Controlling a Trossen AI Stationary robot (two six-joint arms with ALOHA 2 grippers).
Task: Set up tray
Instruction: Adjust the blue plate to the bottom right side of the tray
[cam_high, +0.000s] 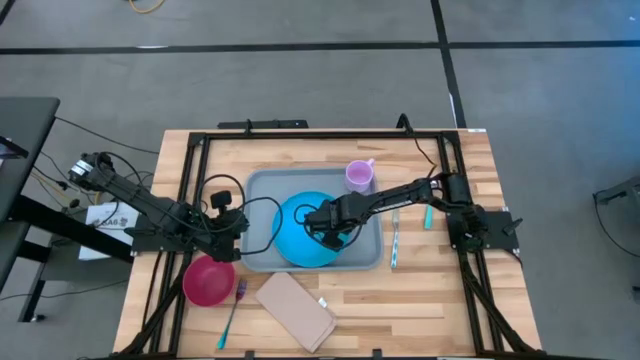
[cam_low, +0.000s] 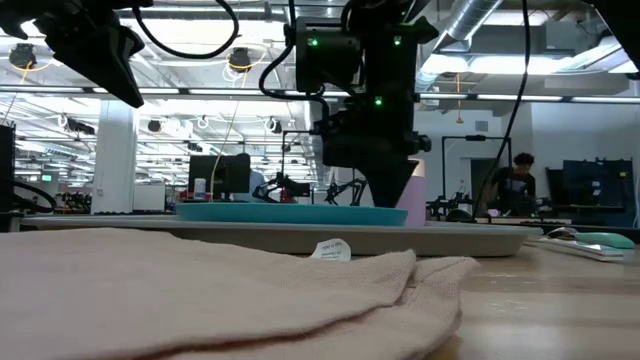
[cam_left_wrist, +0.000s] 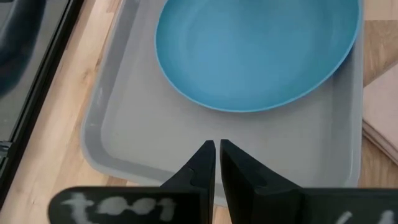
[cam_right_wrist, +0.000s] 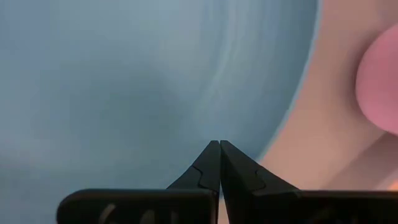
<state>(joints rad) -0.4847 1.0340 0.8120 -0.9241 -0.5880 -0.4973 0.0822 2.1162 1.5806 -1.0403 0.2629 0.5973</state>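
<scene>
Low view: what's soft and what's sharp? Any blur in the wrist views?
Low view: the napkin up front is soft, the tray and the room behind look sharper, and the arms are backlit to silhouettes by ceiling lights. Right wrist view: the plate is a smooth blur, too close. Left wrist view: the plate and tray are fairly crisp, the label at the jaws' base smeared.

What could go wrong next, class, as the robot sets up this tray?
1. The right hand, shut, sits low over the blue plate; dragging sideways could slide the plate across the tray.
2. The purple cup stands by that arm and might be knocked over.
3. The left hand waits at the tray's edge and could nudge it.
</scene>
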